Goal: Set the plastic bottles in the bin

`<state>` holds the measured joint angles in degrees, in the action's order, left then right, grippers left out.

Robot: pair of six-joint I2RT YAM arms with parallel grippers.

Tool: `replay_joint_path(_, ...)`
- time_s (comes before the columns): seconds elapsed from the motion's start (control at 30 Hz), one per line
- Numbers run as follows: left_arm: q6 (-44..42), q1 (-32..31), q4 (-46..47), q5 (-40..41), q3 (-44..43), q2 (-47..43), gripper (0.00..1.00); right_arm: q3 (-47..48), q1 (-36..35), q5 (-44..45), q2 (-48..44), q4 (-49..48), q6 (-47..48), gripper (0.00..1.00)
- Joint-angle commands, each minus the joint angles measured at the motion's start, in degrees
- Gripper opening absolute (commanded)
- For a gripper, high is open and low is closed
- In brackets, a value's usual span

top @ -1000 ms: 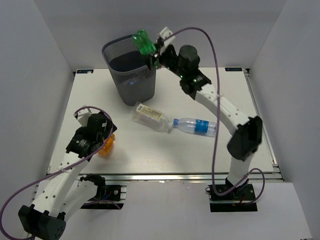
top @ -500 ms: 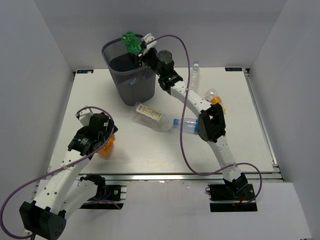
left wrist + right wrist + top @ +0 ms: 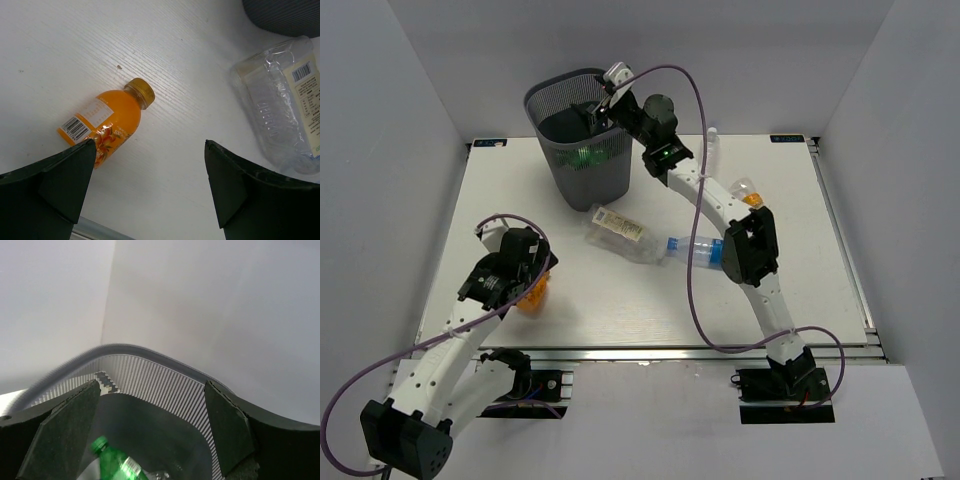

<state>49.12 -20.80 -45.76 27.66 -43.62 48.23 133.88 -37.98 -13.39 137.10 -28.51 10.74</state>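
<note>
The task is judged to be partly done. The bin (image 3: 590, 178) is seen standing upright in the upper left-centre of the top view. One green bottle (image 3: 119, 464) is seen lying inside it, at the lower edge of the right wrist view. Whether other bottles lie beside it cannot be told. The right gripper (image 3: 151, 390) is held over the bin's mouth with its fingers spread apart and nothing between them, so the green bottle is counted as delivered.

At least five bottles are left to be moved. A clear bottle with a cream label (image 3: 618, 231) and a clear bottle with a blue label (image 3: 698, 250) are laid close end to end near the middle of the top view, just below the bin. An orange bottle (image 3: 106, 121) is found on its side at the lower left. The left gripper (image 3: 150, 150) is poised above it, released and empty, with one finger just beside the bottle's base. A small clear bottle (image 3: 710, 146) is seen to the right of the bin. Another small bottle with orange in it (image 3: 750, 196) is partly hidden by the right arm.

The scene is enclosed on three sides by plain pale grey walls (image 3: 410, 80). The bottles are spread over a white table (image 3: 820, 270), whose fine wood grain is shown in the left wrist view. A metal rail (image 3: 650, 352) is fitted along its bottom edge.
</note>
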Motion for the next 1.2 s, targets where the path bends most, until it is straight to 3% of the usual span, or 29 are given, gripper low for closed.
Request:
replay_joint_path(0.0, 0.1, -0.1, 1.3, -0.9, 1.1, 0.6, 0.98, -1.4, 0.1, -4.3, -10.5, 0.1, 0.7, 0.89)
replay_joint_path(0.1, -1.2, -0.1, 3.5, -3.4, 2.3, 1.5, 0.98, -11.2, 0.1, -11.2, -19.7, 5.2, 0.2, 0.89)
replay_joint_path(0.3, -3.6, 0.1, 3.4, -2.8, 0.6, 6.4, 0.98, -41.9, 0.1, -17.3, -42.1, 0.9, 0.2, 0.89)
replay_joint_path(0.5, -3.7, 0.9, 2.1, 2.2, -2.3, 12.8, 0.98, -66.4, 0.1, -12.9, -60.2, -5.6, -0.8, 0.89)
replay_joint_path(0.6, -3.2, 1.4, 2.1, 4.2, -3.1, 16.8, 0.98, -75.4, 0.1, -10.4, -62.3, -7.6, -3.7, 0.89)
replay_joint_path(0.83, -3.3, 1.9, 7.0, 0.7, -1.0, 23.0, 0.98, -82.7, 0.2, -10.3, -62.7, -8.7, -9.5, 0.89)
replay_joint_path(1.17, -1.6, 1.9, 12.2, -8.0, 6.6, 21.6, 0.98, -85.1, 0.2, -8.5, -63.4, -8.0, -11.9, 0.89)
